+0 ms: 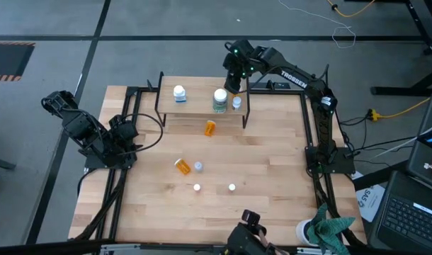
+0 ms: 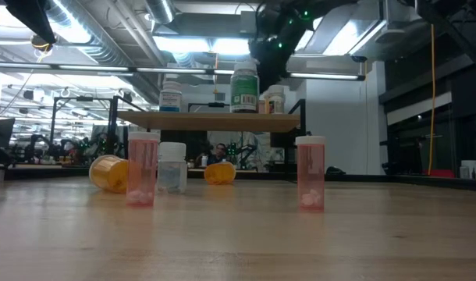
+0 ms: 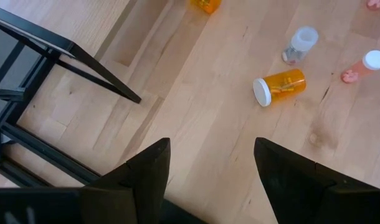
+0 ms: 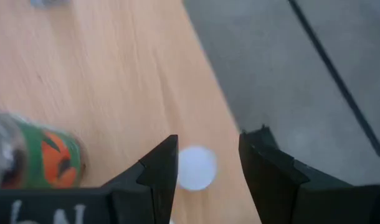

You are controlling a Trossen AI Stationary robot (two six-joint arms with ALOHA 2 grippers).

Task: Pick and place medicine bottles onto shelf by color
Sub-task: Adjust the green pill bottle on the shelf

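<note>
High view showed the left gripper (image 1: 131, 134) waiting near the table's (image 1: 273, 163) left edge, its jaws spread and holding nothing. On the tabletop lay two orange bottles on their sides, one (image 1: 211, 127) just in front of the shelf (image 1: 202, 108), the other (image 1: 182, 166) nearer the middle beside a small upright clear bottle (image 1: 198, 167). Two pink bottles (image 1: 197, 188) (image 1: 231, 188) stood toward the front edge. On the shelf stood a bluish bottle (image 1: 179, 93) at its left end, then the green bottle (image 1: 220, 100) and a small white-capped bottle (image 1: 236, 103) at its right end. The right gripper (image 1: 235, 79) hung over another bottle behind that small one, jaws parted slightly wider than its cap and gripping nothing.
</note>
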